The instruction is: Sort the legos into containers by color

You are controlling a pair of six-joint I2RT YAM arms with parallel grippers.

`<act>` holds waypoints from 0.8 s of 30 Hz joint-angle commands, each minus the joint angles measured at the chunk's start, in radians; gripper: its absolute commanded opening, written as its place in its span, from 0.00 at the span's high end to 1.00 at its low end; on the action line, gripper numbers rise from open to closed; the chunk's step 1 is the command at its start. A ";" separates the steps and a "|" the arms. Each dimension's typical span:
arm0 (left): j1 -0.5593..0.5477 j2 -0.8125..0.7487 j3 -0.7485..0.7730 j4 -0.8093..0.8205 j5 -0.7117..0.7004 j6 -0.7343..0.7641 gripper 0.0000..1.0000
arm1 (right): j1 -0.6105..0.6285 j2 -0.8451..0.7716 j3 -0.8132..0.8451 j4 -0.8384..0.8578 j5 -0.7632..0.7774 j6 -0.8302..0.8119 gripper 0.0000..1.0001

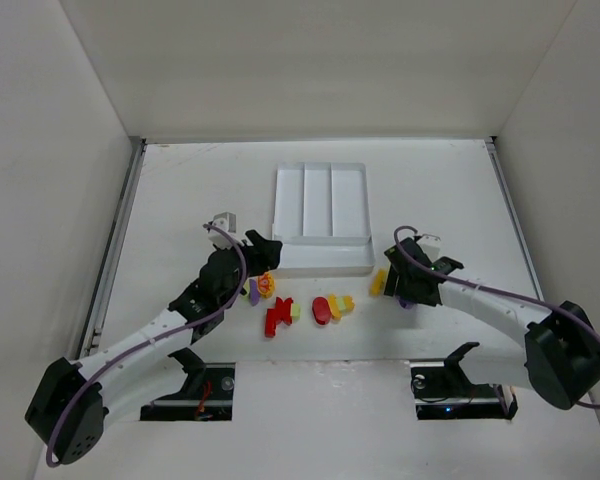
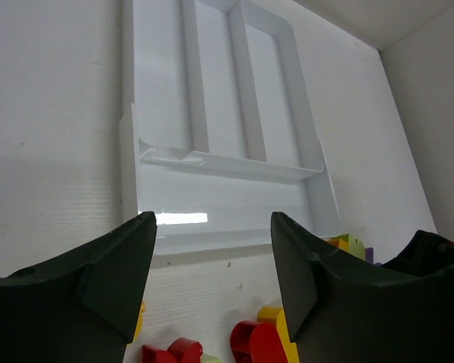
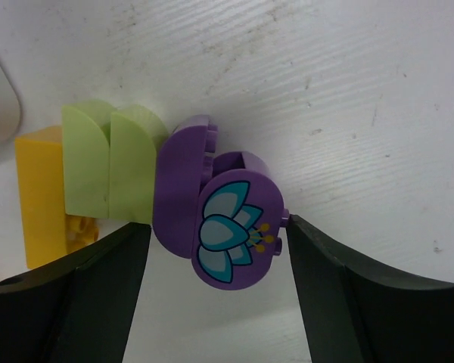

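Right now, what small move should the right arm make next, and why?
Probably close the right gripper on the purple brick. In the right wrist view its open fingers stand either side of that flower-printed brick, with a gap on each side, so nothing is gripped yet. The brick lies on the table beside a light green brick, outside the white tray.

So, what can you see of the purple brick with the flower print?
The purple rounded plastic brick looks glossy. One oval face shows a printed flower with teal and pale blue petals and yellow dots. It lies on the white table, beside a light green rounded brick, apparently touching it. The open right tool straddles it, a finger on each side.
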 commanded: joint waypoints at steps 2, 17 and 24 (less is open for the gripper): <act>0.002 0.000 0.001 0.067 0.027 0.011 0.40 | -0.016 0.012 0.040 0.097 -0.047 -0.056 0.25; -0.035 0.112 0.001 0.131 0.030 0.076 0.33 | -0.010 0.104 0.060 0.168 -0.056 -0.096 0.35; 0.003 0.120 -0.001 0.145 0.094 0.037 0.41 | 0.030 -0.017 0.023 0.112 -0.022 -0.038 0.47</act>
